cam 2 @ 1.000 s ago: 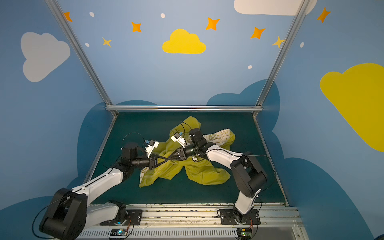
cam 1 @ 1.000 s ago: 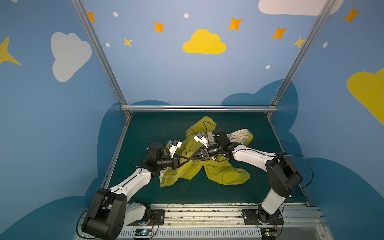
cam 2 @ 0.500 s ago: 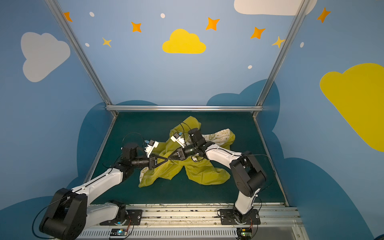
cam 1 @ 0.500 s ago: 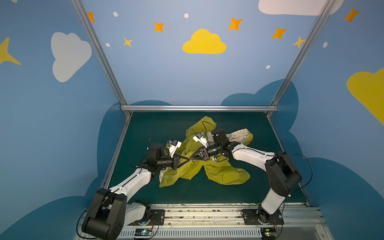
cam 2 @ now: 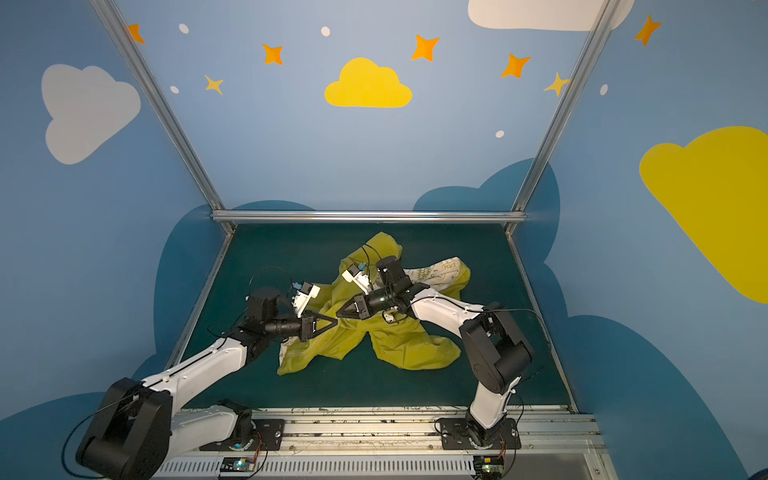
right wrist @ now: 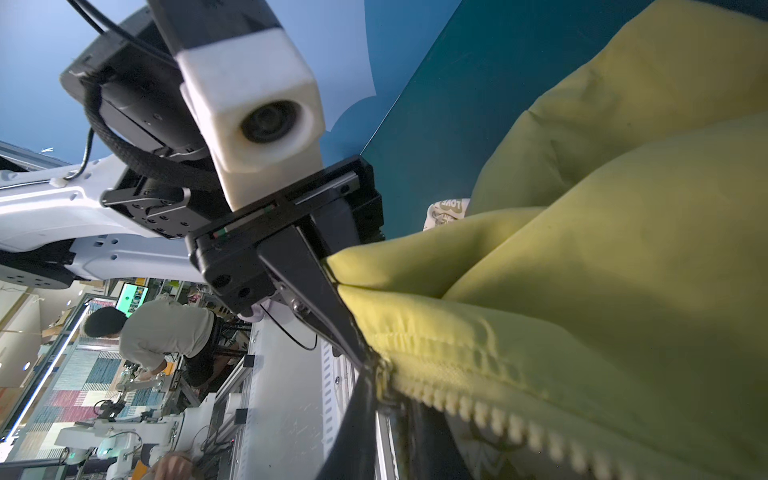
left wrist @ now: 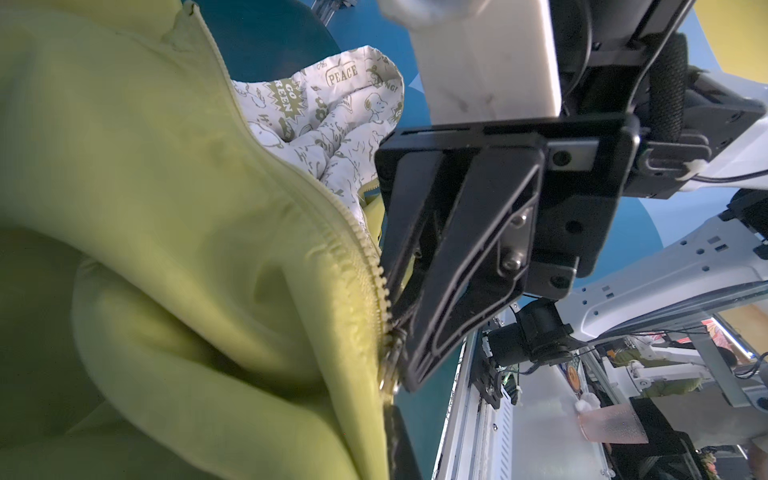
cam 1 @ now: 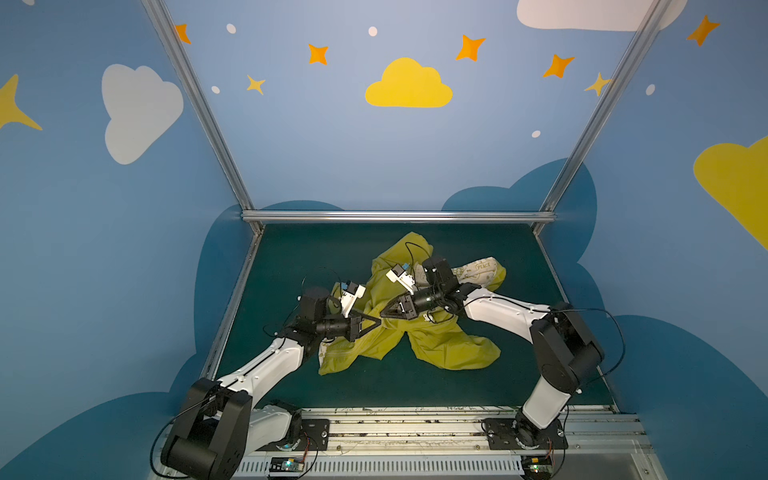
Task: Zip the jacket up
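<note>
Start with the green table [cam 1: 316, 257]: your jacket [cam 1: 419, 349] lies crumpled on the middle of it, one sleeve splayed toward you, the other away, and the cream printed lining [cam 1: 478, 268] turned out at the far right side. Over the heap, both arms reach in from opposite sides and meet almost tip to tip: left claw [cam 1: 376, 322] from the left, right claw [cam 1: 384, 313] from the right, the two just beside each other in both top views. The right wrist view shows your left claw [right wrist: 357, 345] pinched tight on the yellow edge of the jacket, right where the track begins. The left wrist view shows your right claw [left wrist: 399, 332] narrowed to a point at the metal slider [left wrist: 390, 365]. It looks clamped there, though I can't make out the pull tab itself between the tips. Here's what matters: the open zipper teeth [left wrist: 376, 270] run from that slider away from your left claw and up toward the printed lining [left wrist: 332, 108], so the long axis points back along your right arm's side. By my reading, the right claw is the one on the slider and the left is the anchor behind it. The pull wants to follow the teeth toward the lining, with the left holding the edge taut. The fabric is bunched beneath, so a snag looks possible.
</note>
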You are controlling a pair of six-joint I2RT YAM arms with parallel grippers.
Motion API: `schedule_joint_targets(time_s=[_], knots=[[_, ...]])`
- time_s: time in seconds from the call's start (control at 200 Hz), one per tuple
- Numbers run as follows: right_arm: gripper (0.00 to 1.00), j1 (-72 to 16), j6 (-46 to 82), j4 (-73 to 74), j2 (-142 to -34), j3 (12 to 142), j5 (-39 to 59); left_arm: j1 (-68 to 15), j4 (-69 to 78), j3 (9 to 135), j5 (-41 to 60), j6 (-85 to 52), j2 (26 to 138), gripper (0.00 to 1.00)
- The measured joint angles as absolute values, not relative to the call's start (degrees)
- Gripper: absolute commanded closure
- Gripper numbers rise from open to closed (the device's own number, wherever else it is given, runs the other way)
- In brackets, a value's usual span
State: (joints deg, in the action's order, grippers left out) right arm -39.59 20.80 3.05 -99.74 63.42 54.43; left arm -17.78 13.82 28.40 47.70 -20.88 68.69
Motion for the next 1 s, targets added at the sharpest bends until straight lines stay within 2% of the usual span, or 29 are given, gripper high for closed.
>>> schedule_joint_targets(time_s=[0.531,1.001], knots=[[1.00,-32.3,20.9,-5.8,-99.5,63.4,47.0,-16.1,3.9,28.7,37.9,-20.8,62.8,0.97],[1.00,-22.9,22.5,-15.0,-94.1,62.4,37.9,-11.4,-2.5,30.1,26.9,-21.2,56.4,0.97]])
